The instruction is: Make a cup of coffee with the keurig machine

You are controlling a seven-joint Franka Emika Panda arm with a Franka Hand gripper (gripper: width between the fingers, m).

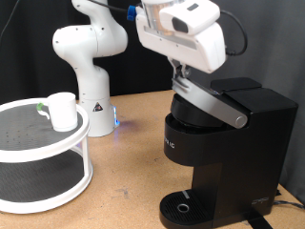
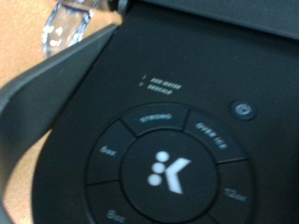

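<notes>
The keurig machine [image 1: 229, 134] stands at the exterior view's right, black, with its grey arched lid handle [image 1: 210, 103] slanting across its head. My gripper [image 1: 181, 74] is directly above the handle's upper end, at or touching it; the grey fingers show below the white hand. The wrist view is filled by the machine's lid [image 2: 168, 173] with its round button panel, and the grey handle [image 2: 28, 121] curves beside it. The cup [image 1: 62, 110], a small white mug, stands on the upper tier of a white round rack [image 1: 48, 181] at the exterior view's left, far from the gripper.
The arm's white base [image 1: 91, 67] stands at the back, behind the rack. The machine's round drip tray [image 1: 183, 205] holds nothing. Bare wooden table [image 1: 129, 162] lies between rack and machine. A blurred shiny object [image 2: 65, 23] shows past the lid in the wrist view.
</notes>
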